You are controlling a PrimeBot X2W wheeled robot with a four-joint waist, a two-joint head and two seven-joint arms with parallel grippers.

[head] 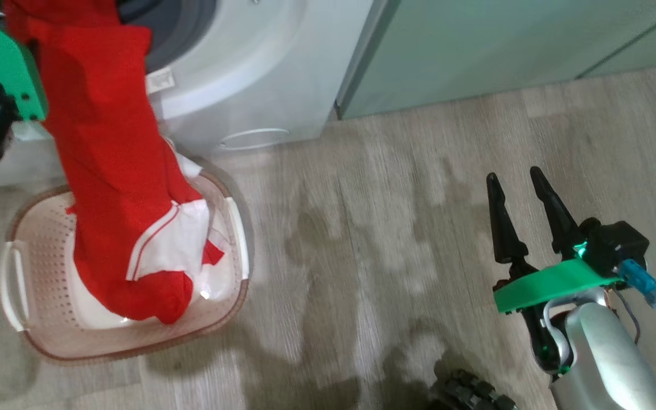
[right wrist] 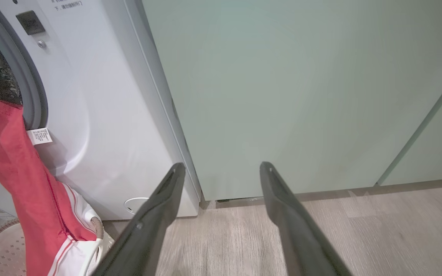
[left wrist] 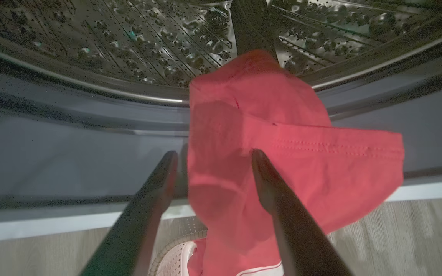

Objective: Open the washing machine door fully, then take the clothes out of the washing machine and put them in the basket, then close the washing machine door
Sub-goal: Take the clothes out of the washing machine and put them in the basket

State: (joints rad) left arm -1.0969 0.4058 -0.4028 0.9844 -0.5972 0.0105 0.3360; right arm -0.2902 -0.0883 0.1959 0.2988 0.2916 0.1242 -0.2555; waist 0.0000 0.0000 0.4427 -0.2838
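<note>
We see the clothes [head: 106, 142], one long bright red garment, hanging out of the washing machine [head: 259, 74]. Its upper end is draped over the lip of the opening. The rest runs down the white front, and its lower end is bunched inside the basket [head: 43, 273]. A white panel edged with red stripes [head: 168, 239] lies on top of that bunched part. The cream basket stands on the wooden floor [head: 390, 228] just in front of the machine, on the left of the scene, near the small round hatch [head: 253, 138]. From the left wrist we look into the perforated steel drum [left wrist: 148, 38] and across the grey rubber ring [left wrist: 71, 153]. The left gripper [left wrist: 213, 153] is at the mouth of the opening with its two dark fingers spread wide. The red cloth hangs in the gap between them and passes behind the right-hand finger, and the jaws are not pinched on it. The right gripper [head: 515, 173] is well apart from all this, on the near right above bare floor. Its fingers are parted and hold nothing, and they point towards the pale green cabinets [head: 476, 51] that stand to the right of the machine. A small white printed tag [right wrist: 40, 136] is stuck on the machine's front beside the ring, just right of the hanging garment.
</note>
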